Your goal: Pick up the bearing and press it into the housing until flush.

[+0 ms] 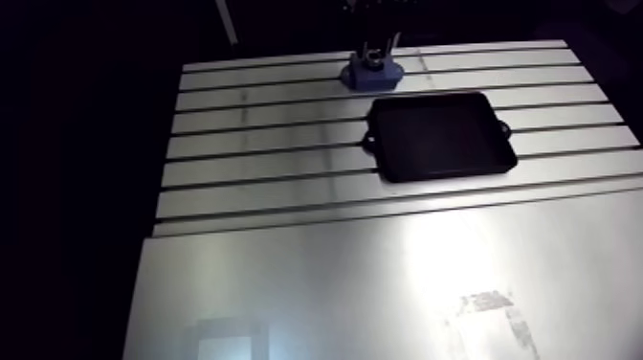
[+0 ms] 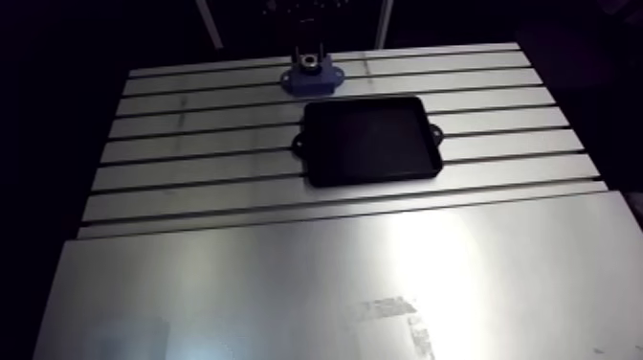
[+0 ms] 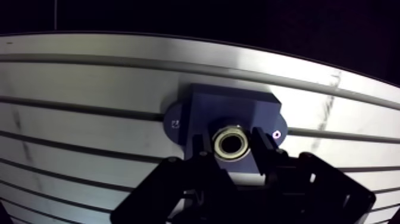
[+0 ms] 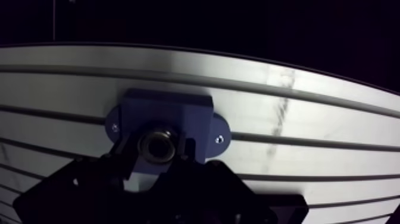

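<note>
The slotted aluminium table [image 1: 287, 287] carries a black tray [image 1: 440, 136], and just beyond it, near the far edge, sits the blue housing [image 3: 232, 110] (a screwed ear on each side). The gripper [image 4: 157, 148] stands over the housing, clamped on either side of the bearing [image 3: 231, 144], which sits at the housing's bore.

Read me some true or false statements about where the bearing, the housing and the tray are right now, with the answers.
The bearing sits between the fingers of the gripper, at the housing. True.
The housing is red. False: it is blue.
The bearing lies in the black tray. False: the tray looks empty, and the bearing is at the housing.
The housing stands on the table, outside the tray. True.
</note>
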Tool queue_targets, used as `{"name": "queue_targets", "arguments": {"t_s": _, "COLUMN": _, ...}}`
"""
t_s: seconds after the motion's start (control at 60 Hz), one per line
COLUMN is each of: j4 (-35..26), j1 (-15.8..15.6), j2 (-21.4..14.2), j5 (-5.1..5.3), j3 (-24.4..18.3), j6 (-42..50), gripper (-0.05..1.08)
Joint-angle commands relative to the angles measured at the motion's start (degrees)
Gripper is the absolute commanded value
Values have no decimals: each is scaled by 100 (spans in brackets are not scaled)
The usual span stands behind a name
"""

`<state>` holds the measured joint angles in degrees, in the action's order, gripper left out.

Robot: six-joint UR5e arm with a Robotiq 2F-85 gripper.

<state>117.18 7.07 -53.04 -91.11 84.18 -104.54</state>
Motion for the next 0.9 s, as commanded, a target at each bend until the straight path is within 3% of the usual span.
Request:
{"name": "queue_targets", "arguments": {"t_s": 0.017, "j4": 12, "j1": 5, "j2": 18, "j5": 1, "j3": -21, "j6": -9, "gripper": 80}}
{"name": "queue_targets", "arguments": {"t_s": 0.9, "j4": 20, "j1": 23, "j2": 18, "j5": -8, "j3": 32, "j6": -9, "gripper": 80}}
